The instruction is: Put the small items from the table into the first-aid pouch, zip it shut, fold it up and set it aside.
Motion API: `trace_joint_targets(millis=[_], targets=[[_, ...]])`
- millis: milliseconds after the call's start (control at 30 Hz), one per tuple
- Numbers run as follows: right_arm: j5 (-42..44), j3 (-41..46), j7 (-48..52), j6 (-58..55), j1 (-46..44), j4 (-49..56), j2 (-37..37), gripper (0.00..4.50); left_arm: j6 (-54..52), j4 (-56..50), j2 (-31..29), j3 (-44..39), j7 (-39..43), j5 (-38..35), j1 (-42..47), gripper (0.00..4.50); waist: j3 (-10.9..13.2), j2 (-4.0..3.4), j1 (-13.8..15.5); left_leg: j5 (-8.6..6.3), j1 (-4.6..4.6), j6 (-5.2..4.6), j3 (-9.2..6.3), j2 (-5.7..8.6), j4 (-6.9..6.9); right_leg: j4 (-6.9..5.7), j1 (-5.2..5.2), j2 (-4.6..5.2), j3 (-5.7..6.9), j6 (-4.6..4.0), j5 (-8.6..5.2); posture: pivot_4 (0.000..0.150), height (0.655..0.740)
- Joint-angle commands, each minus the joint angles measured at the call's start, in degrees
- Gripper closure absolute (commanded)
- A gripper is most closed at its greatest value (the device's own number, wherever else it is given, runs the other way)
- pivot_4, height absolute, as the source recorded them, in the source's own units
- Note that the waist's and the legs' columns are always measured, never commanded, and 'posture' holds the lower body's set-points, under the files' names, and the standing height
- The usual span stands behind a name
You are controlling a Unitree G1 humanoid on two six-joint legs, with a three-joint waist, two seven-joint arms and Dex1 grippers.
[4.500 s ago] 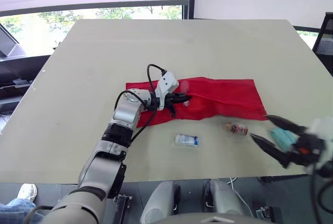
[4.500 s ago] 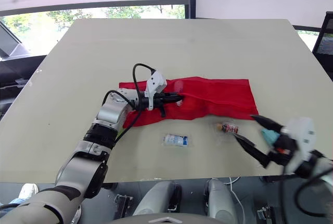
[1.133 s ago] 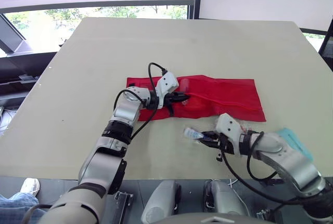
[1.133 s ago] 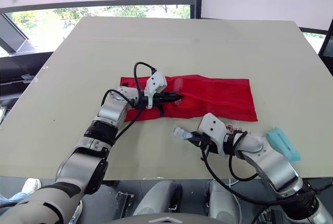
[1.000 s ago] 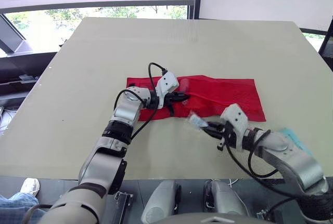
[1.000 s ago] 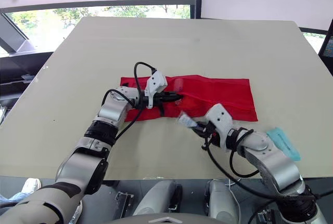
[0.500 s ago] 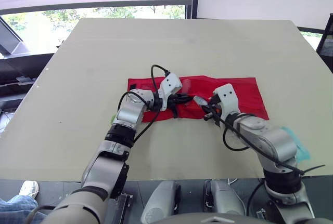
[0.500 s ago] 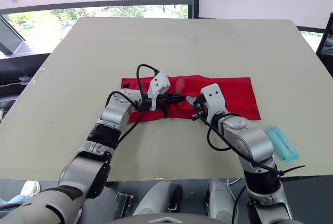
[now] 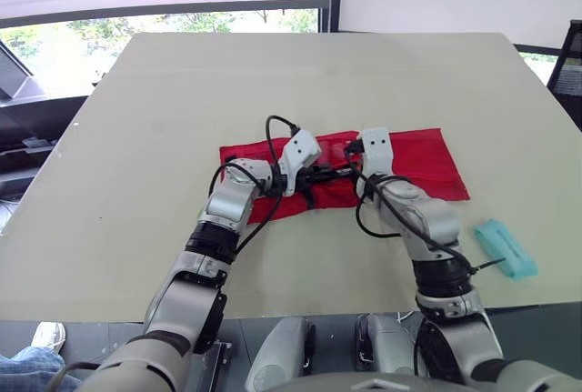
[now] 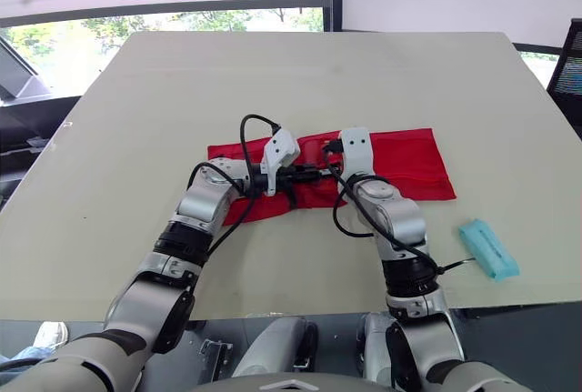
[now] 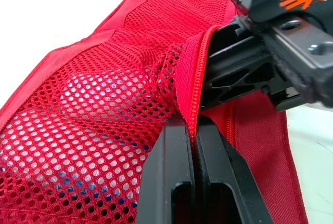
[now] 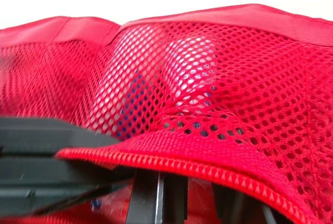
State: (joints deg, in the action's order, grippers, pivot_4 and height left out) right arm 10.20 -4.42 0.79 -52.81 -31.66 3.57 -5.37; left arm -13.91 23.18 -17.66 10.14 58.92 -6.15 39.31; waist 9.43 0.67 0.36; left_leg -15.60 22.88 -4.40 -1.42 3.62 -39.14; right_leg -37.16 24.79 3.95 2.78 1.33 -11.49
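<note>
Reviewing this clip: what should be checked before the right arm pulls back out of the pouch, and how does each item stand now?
1. Left gripper clamped on the zipper edge of the red mesh pouch: ok.
2. Pouch mouth held open, with the right gripper reaching under the mesh: ok.
3. Right gripper's load released inside: cannot tell.
4. White item sitting behind the mesh, inside the pouch: ok.
5. All small items packed: not ok; a teal packet lies on the table, apart from the pouch.
</note>
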Motion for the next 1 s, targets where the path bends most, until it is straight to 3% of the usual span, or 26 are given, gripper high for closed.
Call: trace_joint_targets(millis=[33, 167, 233, 467, 800, 900, 1000], targets=[[0.34, -0.31, 0.11, 2.24, -1.25, 2.06, -1.65, 3.06, 0.41, -1.55, 1.02, 1.23, 0.61, -0.57, 0.19, 4.50, 0.00, -0.01, -0.04, 0.00, 0.00, 0.00, 0.00, 0.00, 0.00, 0.00, 0.00, 0.00, 0.00, 0.00, 0.00, 0.150, 0.7395], [0.68, -0.25, 1.48, -0.29, 0.97, 6.37, -0.45, 1.49, 0.95, -0.55, 0.67, 0.85, 0.66, -0.46, 0.49, 4.50, 0.01, -0.01, -0.02, 0.00, 0.00, 0.00, 0.00, 0.00, 0.00, 0.00, 0.01, 0.00, -0.01, 0.00, 0.00, 0.150, 0.7395], [1.04, -0.53, 2.33, -2.03, 2.15, 9.34, 0.54, 1.34, 1.31, 0.04, 0.49, 0.67, 0.73, -0.34, 0.66, 4.50, 0.01, -0.02, 0.09, 0.00, 0.00, 0.00, -0.01, 0.02, 0.02, 0.00, 0.01, 0.02, -0.01, 0.00, 0.00, 0.150, 0.7395], [2.86, -1.21, 5.72, -8.40, 5.32, 18.17, 4.07, 1.34, 2.39, 2.11, 0.29, 0.31, 0.95, -0.08, 1.66, 4.50, 0.02, -0.04, 0.03, 0.00, 0.00, 0.00, 0.00, 0.03, 0.03, 0.00, 0.01, 0.02, -0.03, 0.00, -0.01, 0.150, 0.7395], [1.78, -3.60, 8.81, -6.83, 7.77, 18.67, 7.08, 1.34, 3.20, 3.19, 0.34, 0.94, 1.14, -0.36, 2.19, 4.50, 0.02, -0.04, -0.43, 0.00, 0.00, 0.00, 0.00, 0.00, 0.04, 0.00, 0.01, -0.02, -0.03, 0.00, -0.01, 0.150, 0.7395], [1.25, -4.38, 9.35, -5.72, 7.75, 18.22, 7.44, 2.15, 3.22, 3.31, 0.27, 1.03, 0.98, -0.48, 2.25, 4.50, 0.02, -0.04, -0.87, 0.00, 0.00, 0.00, 0.00, -0.01, 0.05, 0.00, 0.01, -0.02, -0.02, 0.00, -0.01, 0.150, 0.7395], [0.79, -5.18, 9.79, -4.88, 7.78, 17.98, 7.98, 2.15, 3.15, 3.24, 0.18, 1.09, 0.85, -0.53, 2.18, 4.50, 0.02, -0.04, -0.97, 0.00, 0.00, 0.00, -0.01, -0.01, 0.05, 0.00, 0.01, -0.02, -0.02, 0.00, -0.01, 0.150, 0.7395]])
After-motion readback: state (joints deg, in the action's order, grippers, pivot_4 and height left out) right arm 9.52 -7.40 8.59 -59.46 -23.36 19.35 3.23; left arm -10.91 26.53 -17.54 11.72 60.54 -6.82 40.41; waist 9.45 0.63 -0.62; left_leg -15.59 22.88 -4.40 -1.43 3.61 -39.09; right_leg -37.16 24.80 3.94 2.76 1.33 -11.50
